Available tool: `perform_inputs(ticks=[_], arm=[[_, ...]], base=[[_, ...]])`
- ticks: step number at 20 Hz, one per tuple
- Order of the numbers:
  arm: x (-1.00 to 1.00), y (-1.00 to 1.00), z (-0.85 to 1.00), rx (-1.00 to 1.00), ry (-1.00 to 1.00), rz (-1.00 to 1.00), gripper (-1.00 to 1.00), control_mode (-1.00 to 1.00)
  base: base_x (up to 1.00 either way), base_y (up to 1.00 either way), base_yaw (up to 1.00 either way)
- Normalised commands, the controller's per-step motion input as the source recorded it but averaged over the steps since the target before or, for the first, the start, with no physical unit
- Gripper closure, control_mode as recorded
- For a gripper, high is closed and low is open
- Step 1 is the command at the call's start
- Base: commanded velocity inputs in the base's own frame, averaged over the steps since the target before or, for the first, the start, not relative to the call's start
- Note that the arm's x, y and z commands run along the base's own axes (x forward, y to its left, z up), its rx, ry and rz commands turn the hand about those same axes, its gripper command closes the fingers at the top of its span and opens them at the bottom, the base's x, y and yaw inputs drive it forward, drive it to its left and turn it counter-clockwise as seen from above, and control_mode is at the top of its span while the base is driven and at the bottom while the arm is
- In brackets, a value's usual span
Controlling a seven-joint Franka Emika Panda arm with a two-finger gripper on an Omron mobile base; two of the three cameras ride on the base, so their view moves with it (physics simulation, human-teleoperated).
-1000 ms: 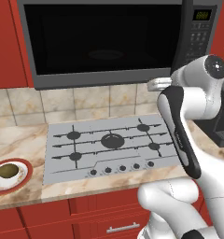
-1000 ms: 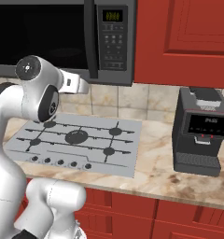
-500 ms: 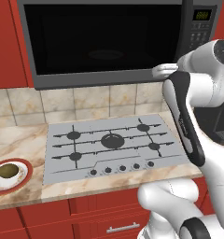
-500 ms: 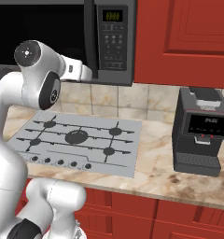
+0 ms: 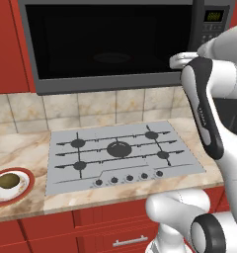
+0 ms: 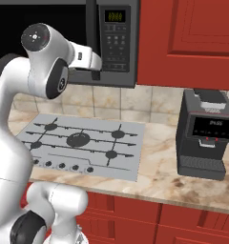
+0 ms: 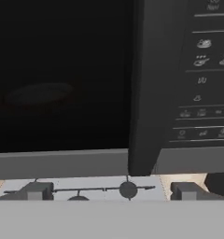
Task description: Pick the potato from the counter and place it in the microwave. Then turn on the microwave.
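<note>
The end effector (image 7: 112, 191) is raised close to the microwave (image 5: 115, 44) by its handle (image 7: 144, 88), fingers spread with nothing between them. The potato (image 5: 8, 181) sits on the plate (image 5: 22, 190) at the desk's (image 5: 21, 148) left end.

**Arm raised before the shut microwave**

The microwave (image 5: 115, 44) is seen closed above the grey cooktop (image 5: 123, 150), which is set into the counter (image 5: 21, 146). The potato (image 5: 8, 180) is seen lying on a red-rimmed plate (image 5: 22, 189) at the left. The white arm (image 5: 204, 113) is raised at the right, by the keypad (image 5: 209, 32).
</note>
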Motion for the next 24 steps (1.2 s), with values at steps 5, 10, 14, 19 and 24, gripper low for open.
perform_inputs(ticks=[5,10,14,19,24], arm=[[0.2,-0.17,0.27,0.0,0.0,0.0,-1.0,-1.0],[0.28,-0.24,0.19,0.0,0.0,0.0,-1.0,-1.0],[0.36,-0.24,0.14,0.0,0.0,0.0,-1.0,-1.0],[0.38,-0.19,0.09,0.0,0.0,0.0,-1.0,-1.0],[0.31,-0.04,0.01,0.01,0.0,0.0,-1.0,-1.0]], base=[[0.0,0.0,0.0],[0.0,0.0,0.0],[0.0,0.0,0.0],[0.0,0.0,0.0],[0.0,0.0,0.0]])
